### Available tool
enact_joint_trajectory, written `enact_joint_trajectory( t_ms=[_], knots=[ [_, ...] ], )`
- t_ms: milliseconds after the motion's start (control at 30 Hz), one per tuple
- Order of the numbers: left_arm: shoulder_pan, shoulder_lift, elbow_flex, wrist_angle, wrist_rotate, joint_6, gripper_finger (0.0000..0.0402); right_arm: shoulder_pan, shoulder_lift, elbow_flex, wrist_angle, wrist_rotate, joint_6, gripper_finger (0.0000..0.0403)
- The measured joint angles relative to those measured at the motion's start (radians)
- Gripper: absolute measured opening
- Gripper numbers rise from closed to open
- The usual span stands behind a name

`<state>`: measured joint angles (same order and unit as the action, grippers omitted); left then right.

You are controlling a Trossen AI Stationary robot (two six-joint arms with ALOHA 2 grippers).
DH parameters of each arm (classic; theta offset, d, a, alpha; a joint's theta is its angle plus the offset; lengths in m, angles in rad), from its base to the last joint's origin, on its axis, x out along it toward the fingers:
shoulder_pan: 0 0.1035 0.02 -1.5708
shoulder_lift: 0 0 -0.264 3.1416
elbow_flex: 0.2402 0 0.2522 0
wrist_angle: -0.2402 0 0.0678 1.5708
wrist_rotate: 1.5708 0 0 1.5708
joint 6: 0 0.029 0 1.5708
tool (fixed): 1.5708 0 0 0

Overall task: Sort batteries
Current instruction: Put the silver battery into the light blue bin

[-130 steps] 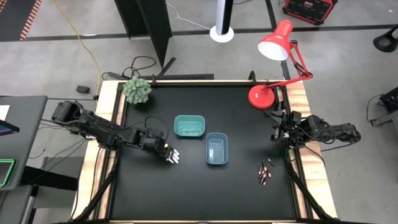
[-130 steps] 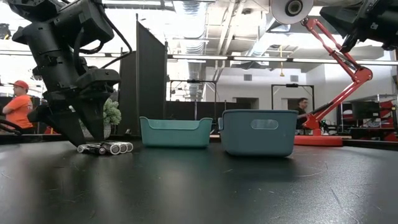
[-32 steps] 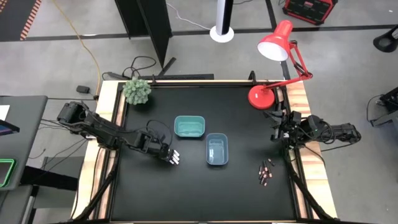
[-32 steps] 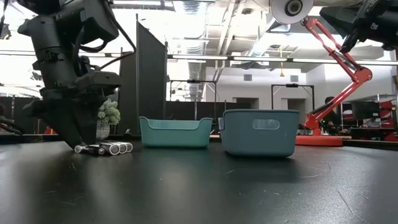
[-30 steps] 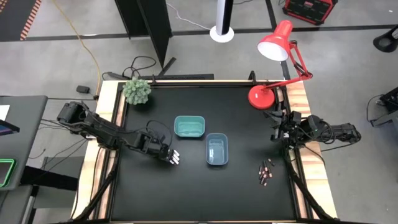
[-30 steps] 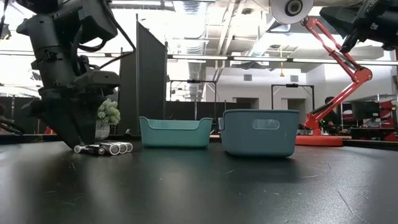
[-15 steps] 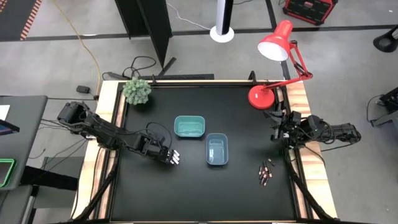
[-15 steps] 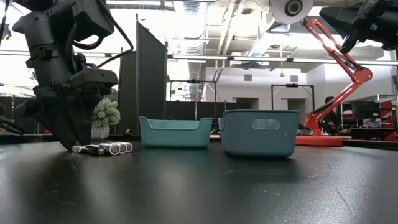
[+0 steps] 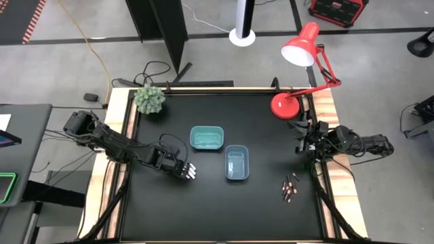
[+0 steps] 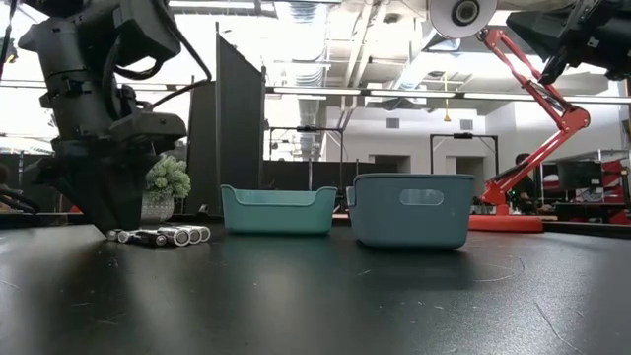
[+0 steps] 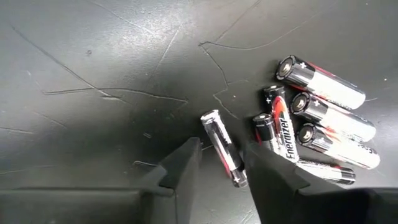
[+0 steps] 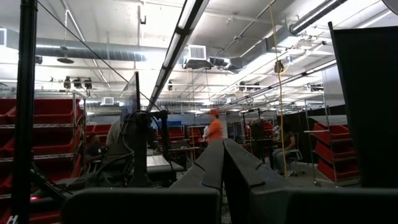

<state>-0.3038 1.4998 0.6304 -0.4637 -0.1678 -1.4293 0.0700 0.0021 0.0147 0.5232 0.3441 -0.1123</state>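
Black tabletop [image 9: 203,210], two trays near centre. White and silver batteries [image 9: 190,172] heaped at 9 o'clock from blue tray [image 9: 236,163]; dark batteries [image 9: 289,188] well apart, at 4 o'clock. Left pincer [image 11: 217,171] down at heap's edge, fingers parted either side of one loose silver battery [image 11: 221,148], not clamped yet. Right pincer [image 12: 222,165] closed, empty, parked at tabletop's right edge. Risks, judged: cylinder rolling or squirting out under an off-centre squeeze; far finger nudging neighbours just beside.
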Motion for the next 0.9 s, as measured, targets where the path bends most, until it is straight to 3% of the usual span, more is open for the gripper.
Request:
enact_joint_trajectory(
  t_ms=[333, 900],
  knots=[
    [0.000, 0.000, -0.002, -0.008, -0.010, 0.034, 0.0034, 0.000, 0.000, 0.000, 0.000, 0.000, 0.000, 0.0028],
    [0.001, 0.009, 0.056, -0.075, -0.050, 0.134, 0.0031, 0.000, 0.000, 0.000, 0.000, 0.000, 0.000, 0.0028]
  ],
)
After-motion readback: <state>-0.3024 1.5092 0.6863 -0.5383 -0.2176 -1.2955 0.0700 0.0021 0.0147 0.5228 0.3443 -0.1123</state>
